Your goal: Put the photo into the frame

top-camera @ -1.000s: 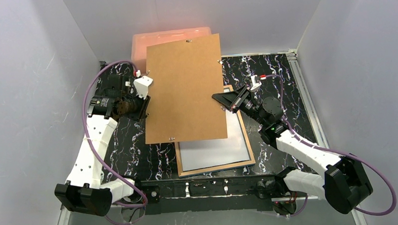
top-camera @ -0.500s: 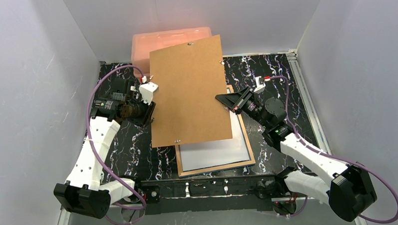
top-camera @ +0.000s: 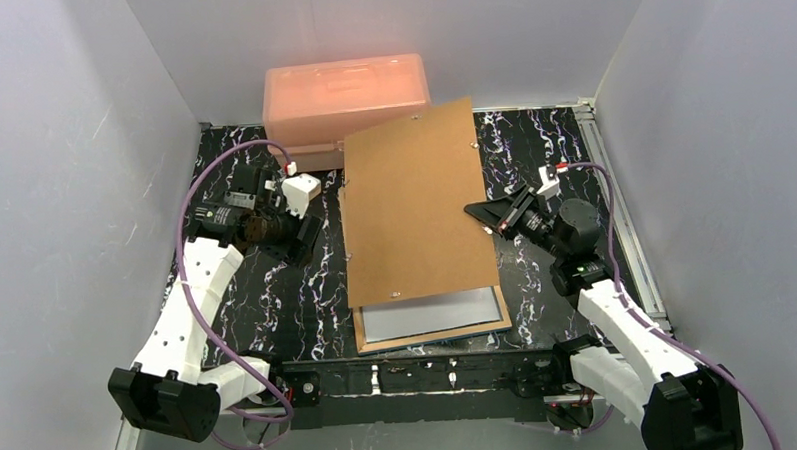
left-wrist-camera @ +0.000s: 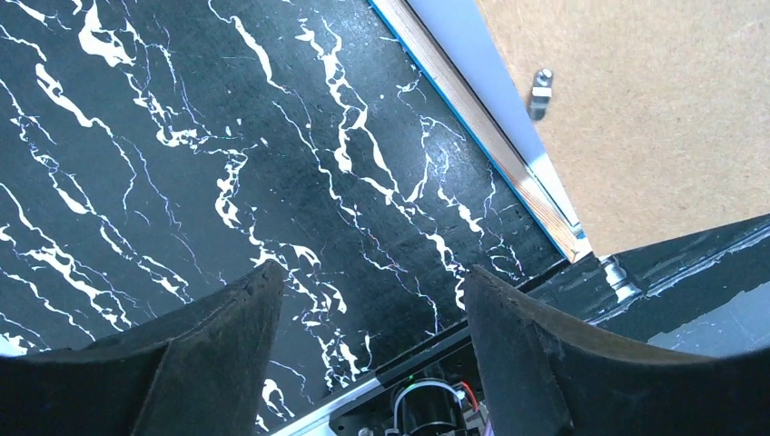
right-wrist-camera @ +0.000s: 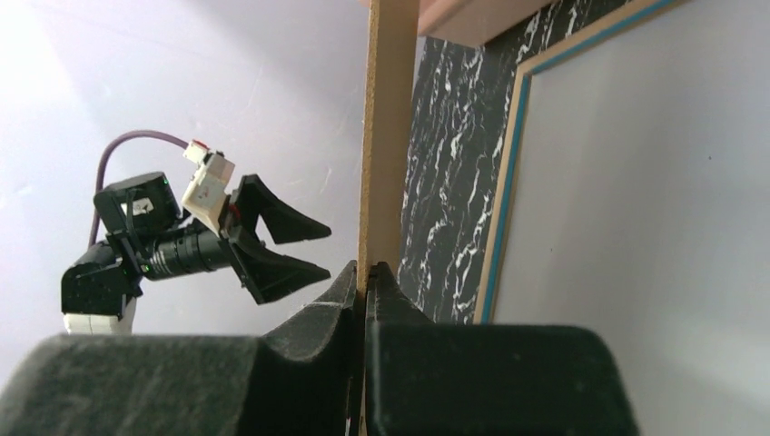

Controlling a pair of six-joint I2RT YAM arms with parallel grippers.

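The frame (top-camera: 433,334) lies flat at the table's near middle, wood-coloured back edge up, with a thin blue rim (right-wrist-camera: 504,182). A pale grey-white sheet (top-camera: 433,312) fills its opening; I cannot tell whether it is the photo's white back or the glass. No balloon print shows. My right gripper (top-camera: 476,210) is shut on the right edge of the brown backing board (top-camera: 414,204) and holds it tilted over the frame's far part. The board's edge (right-wrist-camera: 390,136) is pinched in the right gripper (right-wrist-camera: 365,272). My left gripper (top-camera: 305,233) is open and empty, left of the board, over bare table (left-wrist-camera: 368,272).
A peach plastic box (top-camera: 345,87) stands at the back, partly behind the board's far corner. The black marbled table (top-camera: 257,300) lies to the left of the frame. Grey walls close in on both sides. The frame's corner (left-wrist-camera: 567,245) shows in the left wrist view.
The backing board has moved right and toward the near edge, now over the frame. My right arm has drawn back to the right with it. My left gripper now stands apart from the board's left edge.
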